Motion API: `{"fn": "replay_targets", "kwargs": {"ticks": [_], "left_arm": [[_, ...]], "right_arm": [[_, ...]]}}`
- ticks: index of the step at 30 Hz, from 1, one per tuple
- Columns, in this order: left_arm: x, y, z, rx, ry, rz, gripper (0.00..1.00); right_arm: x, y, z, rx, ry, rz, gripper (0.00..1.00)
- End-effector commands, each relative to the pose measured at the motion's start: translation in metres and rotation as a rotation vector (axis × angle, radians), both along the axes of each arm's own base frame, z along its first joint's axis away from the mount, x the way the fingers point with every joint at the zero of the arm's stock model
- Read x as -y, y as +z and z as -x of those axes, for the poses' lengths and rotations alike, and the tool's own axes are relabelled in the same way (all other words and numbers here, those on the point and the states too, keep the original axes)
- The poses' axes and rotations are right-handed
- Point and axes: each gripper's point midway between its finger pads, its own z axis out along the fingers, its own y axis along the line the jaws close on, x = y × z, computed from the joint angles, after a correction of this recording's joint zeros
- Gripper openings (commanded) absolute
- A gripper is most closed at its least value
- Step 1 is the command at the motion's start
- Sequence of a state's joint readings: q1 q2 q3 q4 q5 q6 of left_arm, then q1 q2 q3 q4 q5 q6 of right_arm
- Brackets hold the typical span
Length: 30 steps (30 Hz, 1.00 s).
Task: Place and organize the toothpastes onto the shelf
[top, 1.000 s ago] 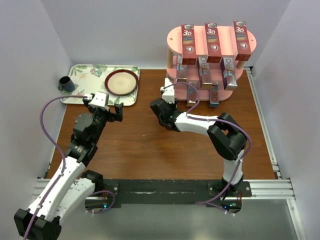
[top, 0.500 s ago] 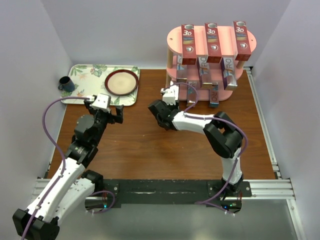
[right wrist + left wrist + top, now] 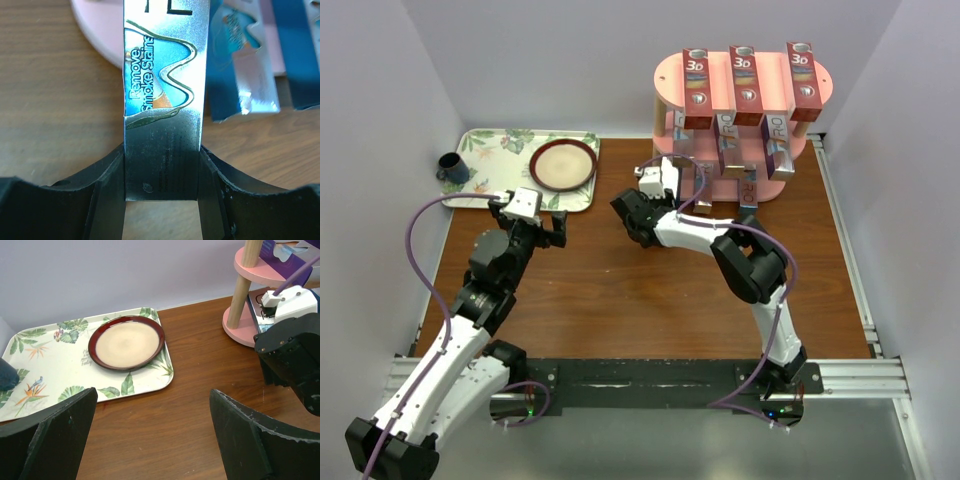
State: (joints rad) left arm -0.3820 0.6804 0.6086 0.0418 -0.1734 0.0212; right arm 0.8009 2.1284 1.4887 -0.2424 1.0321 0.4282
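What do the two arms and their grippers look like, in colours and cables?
The left arm and right arm have white shells with black joints. A purple cable loops along each. The left gripper and right gripper have broad black fingers.

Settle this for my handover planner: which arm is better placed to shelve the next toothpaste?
Right. The right gripper is shut on a silver toothpaste carton whose far end lies at the bottom board of the shelf. The left gripper is open and empty, over the table near the floral tray.
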Motion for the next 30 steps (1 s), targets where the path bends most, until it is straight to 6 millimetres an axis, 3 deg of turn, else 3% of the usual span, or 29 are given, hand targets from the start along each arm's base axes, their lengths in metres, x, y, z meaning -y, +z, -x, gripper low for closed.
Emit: {"fn": "replay_targets", "kwargs": {"ticks": [1,17,25,30], "left_arm": [[-0.002,0.007,0.000,0.033,0.006,-0.007,1.00],[0.000,0.005,0.000,0.026,-0.002,-0.011,1.00],[0.001,0.005,0.000,0.025,-0.008,-0.011,1.00],[0.001,0.005,0.000,0.026,-0.010,-0.011,1.00]], "right_arm": [[-0.003,0.043,-0.025,0.128,-0.045,-0.020,0.43],[-0.004,0.037,-0.059,0.106,-0.020,-0.013,0.61],[-0.003,0.032,-0.064,0.091,-0.012,-0.014,0.61],[-0.006,0.029,-0.064,0.087,0.016,-0.028,0.56]]}}
